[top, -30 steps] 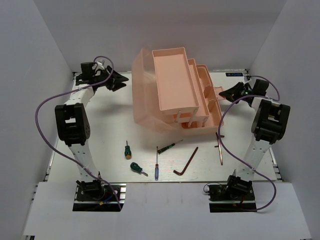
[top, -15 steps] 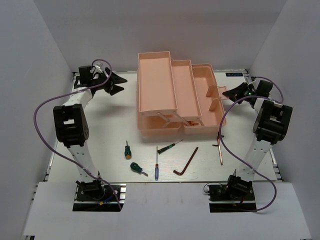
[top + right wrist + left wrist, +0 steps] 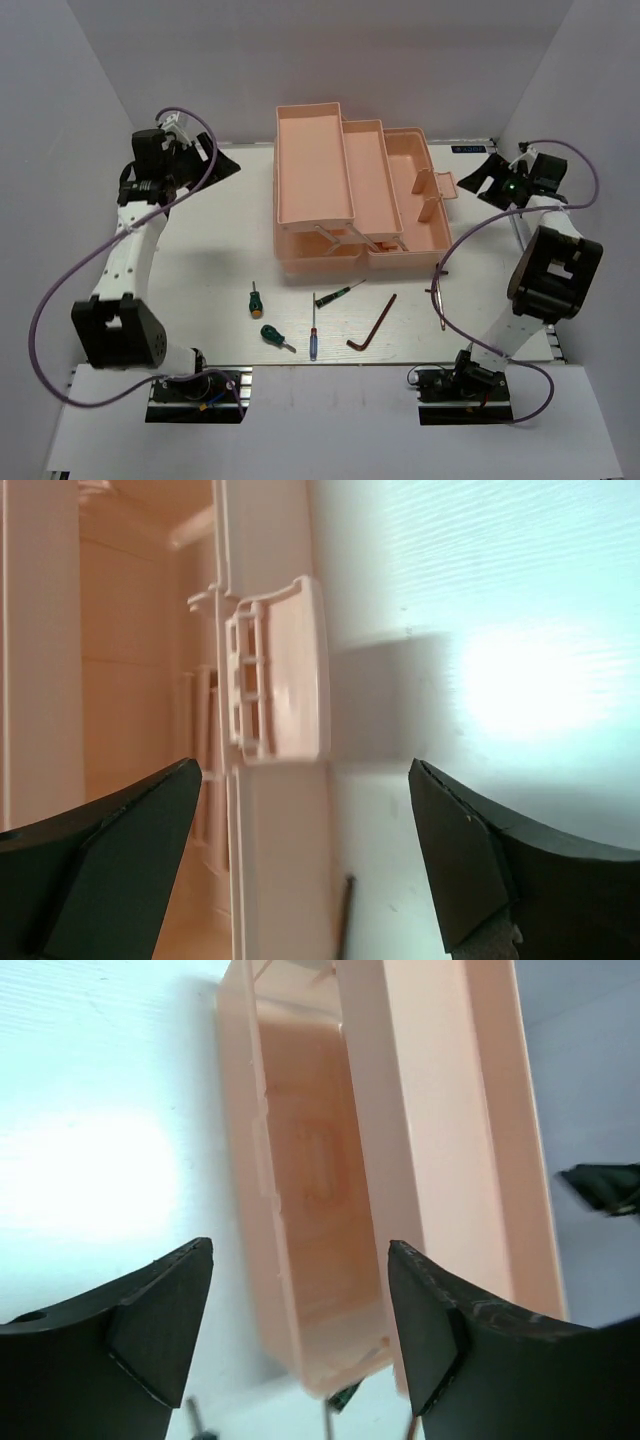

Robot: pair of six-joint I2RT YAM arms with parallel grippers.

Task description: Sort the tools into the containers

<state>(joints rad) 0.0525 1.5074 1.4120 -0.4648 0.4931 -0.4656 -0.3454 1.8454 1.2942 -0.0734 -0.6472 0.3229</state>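
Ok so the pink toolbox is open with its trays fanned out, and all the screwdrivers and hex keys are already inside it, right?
Not quite. The toolbox is open with its trays fanned out, but the top external view shows the screwdrivers and hex keys lying on the table in front of it, not inside.

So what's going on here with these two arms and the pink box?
Two robot arms are set to sort tools into the pink toolbox, which stands open with its trays fanned out. The visible trays look empty. The stubby screwdrivers, slim screwdrivers and hex keys all lie on the table in front of it. The left gripper and right gripper hover open on either side of the box, holding nothing.
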